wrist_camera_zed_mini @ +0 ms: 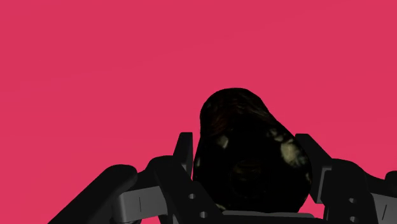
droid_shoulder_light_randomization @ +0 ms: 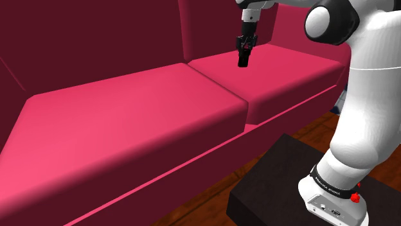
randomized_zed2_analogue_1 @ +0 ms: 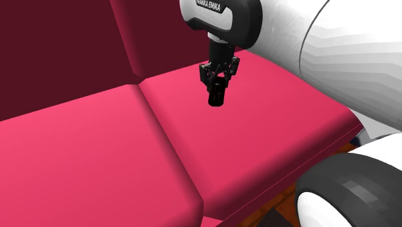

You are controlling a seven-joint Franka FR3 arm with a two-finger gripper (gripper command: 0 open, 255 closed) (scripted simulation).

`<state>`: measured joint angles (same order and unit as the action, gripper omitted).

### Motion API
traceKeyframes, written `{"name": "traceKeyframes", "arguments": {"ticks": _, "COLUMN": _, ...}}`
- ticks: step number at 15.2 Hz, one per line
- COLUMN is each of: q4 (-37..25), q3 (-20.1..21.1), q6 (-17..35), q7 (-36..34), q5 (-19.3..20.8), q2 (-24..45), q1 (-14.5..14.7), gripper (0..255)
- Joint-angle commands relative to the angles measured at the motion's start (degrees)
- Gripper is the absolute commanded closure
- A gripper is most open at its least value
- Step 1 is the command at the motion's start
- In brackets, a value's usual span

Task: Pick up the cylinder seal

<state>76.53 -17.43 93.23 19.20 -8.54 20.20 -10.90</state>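
A red sofa [droid_shoulder_light_randomization: 128,115] is seen across the shoulder view. Over its right cushion [droid_shoulder_light_randomization: 289,77], toward the far side, the dark cylinder seal [droid_shoulder_light_randomization: 243,62] is clasped upright between the closed fingers of the black gripper [droid_shoulder_light_randomization: 245,52]. The black stand [droid_shoulder_light_randomization: 276,186] is located at near right.

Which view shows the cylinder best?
Wrist view: the dark cylinder looms large, clasped between the fingers. Shoulder and second exterior views show it as a small dark stub in the gripper, over the red cushion.
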Motion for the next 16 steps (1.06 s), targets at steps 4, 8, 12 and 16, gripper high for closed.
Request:
{"name": "traceKeyframes", "arguments": {"ticks": 4, "q4": -4.6, "q3": 0.0, "q6": -3.9, "q7": -0.2, "q5": -0.2, "q2": 0.8, "q1": -0.4, "gripper": 255}}
{"name": "traceKeyframes", "arguments": {"ticks": 8, "q4": -9.5, "q3": 0.0, "q6": -7.6, "q7": -0.3, "q5": -0.5, "q2": 1.9, "q1": -1.0, "gripper": 255}}
{"name": "traceKeyframes", "arguments": {"ticks": 12, "q4": -15.1, "q3": 0.0, "q6": -11.7, "q7": -0.4, "q5": -1.0, "q2": 3.6, "q1": -1.8, "gripper": 255}}
{"name": "traceKeyframes", "arguments": {"ticks": 16, "q4": -18.7, "q3": 0.0, "q6": -14.1, "q7": -0.5, "q5": -1.4, "q2": 4.7, "q1": -2.3, "gripper": 255}}
